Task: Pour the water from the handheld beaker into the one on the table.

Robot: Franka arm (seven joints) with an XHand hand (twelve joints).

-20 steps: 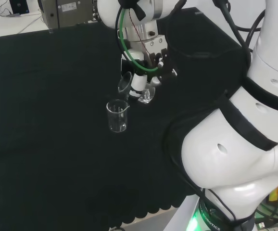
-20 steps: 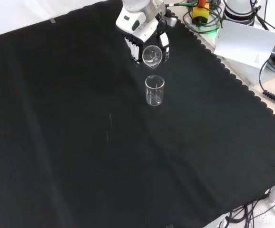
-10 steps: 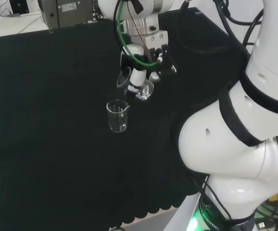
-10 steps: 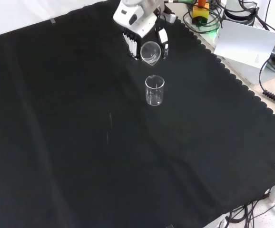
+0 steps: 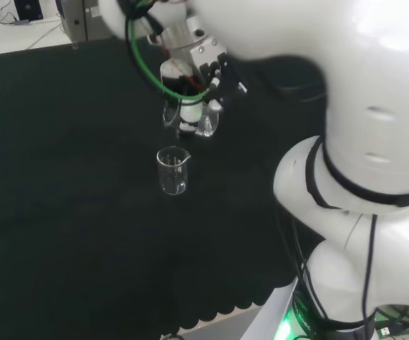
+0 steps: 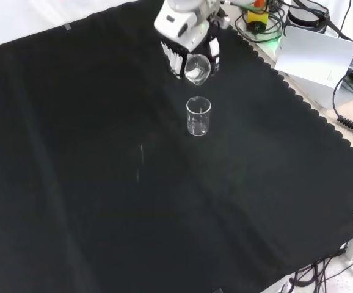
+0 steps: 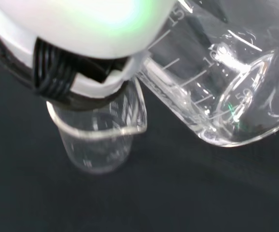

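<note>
Hand (image 6: 185, 43) clamped on tilted beaker (image 6: 196, 68), above upright table beaker (image 6: 198, 116), bare black cloth (image 6: 103, 183) around

White arm (image 5: 360, 142) reaching over the surface (image 6: 103, 183) in the head view, hand (image 6: 185, 46) hanging above it, fingers (image 6: 173, 61) and thumb curled round a tilted beaker (image 6: 197, 68), black and white fingers pointing down, hand entering from the top in the front view
</note>
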